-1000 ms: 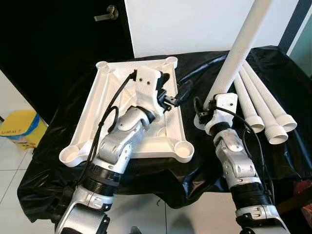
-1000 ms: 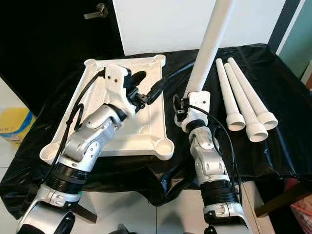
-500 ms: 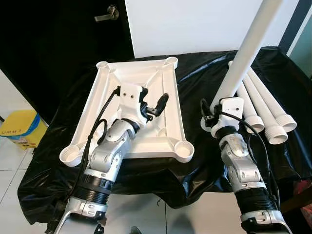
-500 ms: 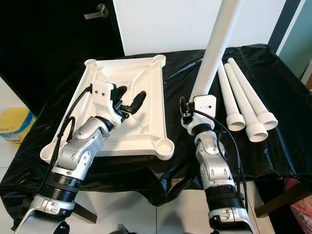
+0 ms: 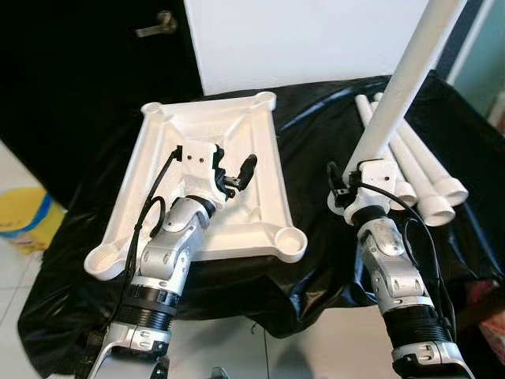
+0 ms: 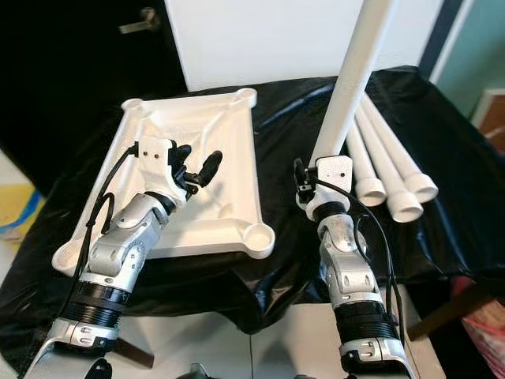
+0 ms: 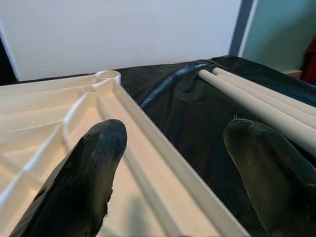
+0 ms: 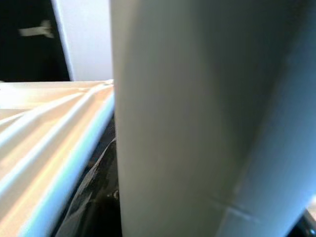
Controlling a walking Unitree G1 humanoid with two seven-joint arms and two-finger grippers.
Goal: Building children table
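The white tabletop (image 5: 237,134) lies upside down on the black-draped desk (image 5: 316,134), its four corner sockets unfilled, so no leg is fitted yet. The right pincer (image 5: 364,167) grips one white table leg (image 5: 398,87) nearly upright, just right of the tabletop; three more legs (image 5: 426,178) lie further right. The left pincer (image 5: 233,170) hovers over the tabletop's middle, fingers (image 7: 94,168) spread wide. Since a second ago the left arm has drawn back nearer, and the held leg has shifted slightly right.
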